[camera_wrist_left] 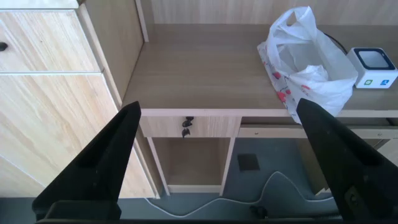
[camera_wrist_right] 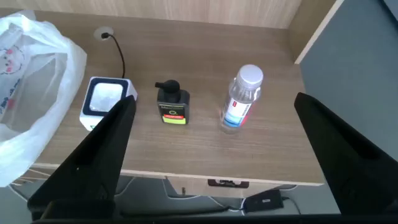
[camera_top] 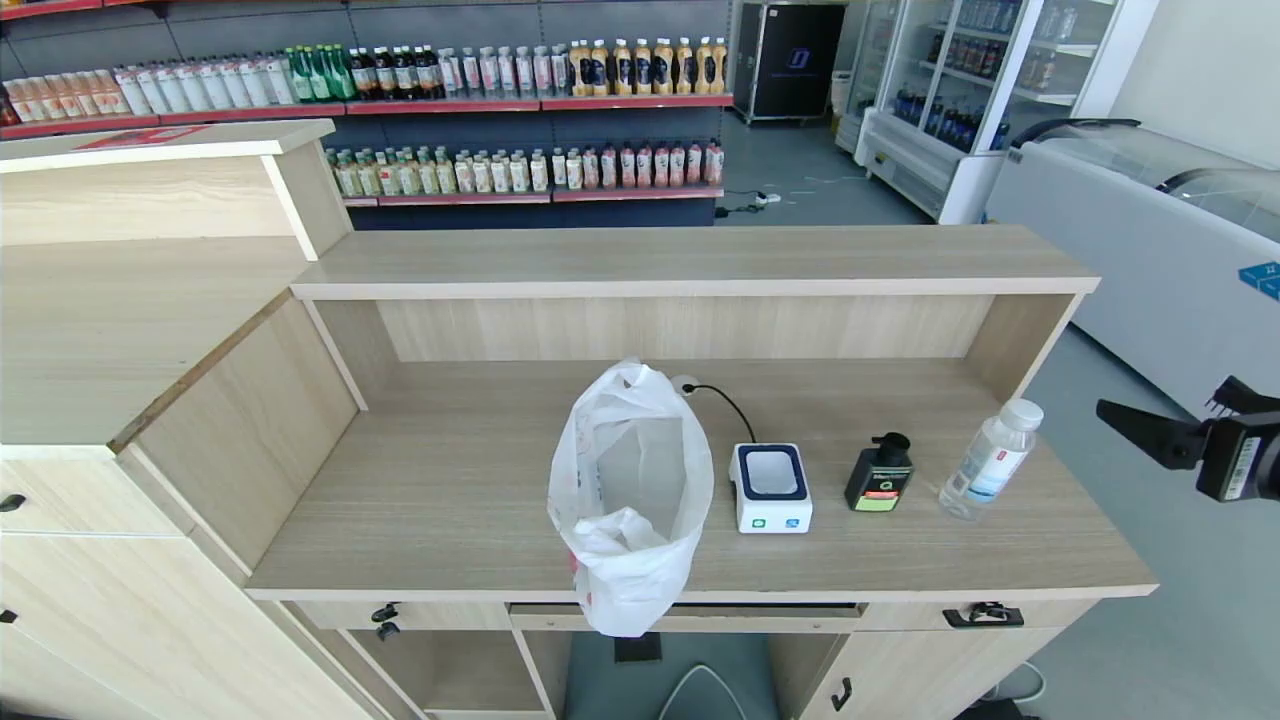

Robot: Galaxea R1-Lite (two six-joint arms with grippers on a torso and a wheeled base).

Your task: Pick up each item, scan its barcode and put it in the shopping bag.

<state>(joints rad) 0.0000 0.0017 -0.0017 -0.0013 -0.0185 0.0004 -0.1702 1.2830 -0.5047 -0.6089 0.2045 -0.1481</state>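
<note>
1. Clear water bottle [camera_top: 990,460] stands upright at the counter's [camera_top: 450,500] right end, closest to my right gripper [camera_wrist_right: 214,102], jaws spread, empty.
2. My left gripper [camera_wrist_left: 219,106], also spread, sits nearer the bag [camera_top: 630,500].

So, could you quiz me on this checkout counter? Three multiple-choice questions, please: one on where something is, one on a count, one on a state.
1. What stands between the shopping bag and the dark pump bottle?
A. the scanner
B. a basket
C. a cup

2. How many items on the counter await scanning?
A. one
B. two
C. four

3. The shopping bag is:
A. tied shut
B. lying flat
C. standing with its mouth open

Answers:
1 A: the scanner sits in the gap between the bag and the pump bottle.
2 B: only the pump bottle and the water bottle stand beside the scanner.
3 C: the bag stands upright and its rim gapes upward.
</note>
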